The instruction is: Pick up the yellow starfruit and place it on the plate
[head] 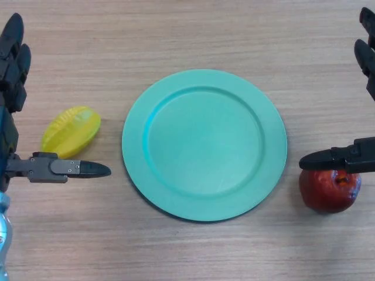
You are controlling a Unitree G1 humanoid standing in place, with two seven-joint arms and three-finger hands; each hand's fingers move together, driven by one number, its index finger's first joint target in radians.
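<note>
Head view: both hands spread open, holding nothing.
Left hand (pixel 14 105) has straight fingers near the yellow starfruit (pixel 71 131), which lies on the wooden table (pixel 193 35) just left of the green plate (pixel 204 144). Right hand (pixel 357 155) is open over a red apple (pixel 329 188).

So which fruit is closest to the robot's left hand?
The yellow ridged starfruit, lying left of the green plate by the left hand. The red apple sits far right.
</note>
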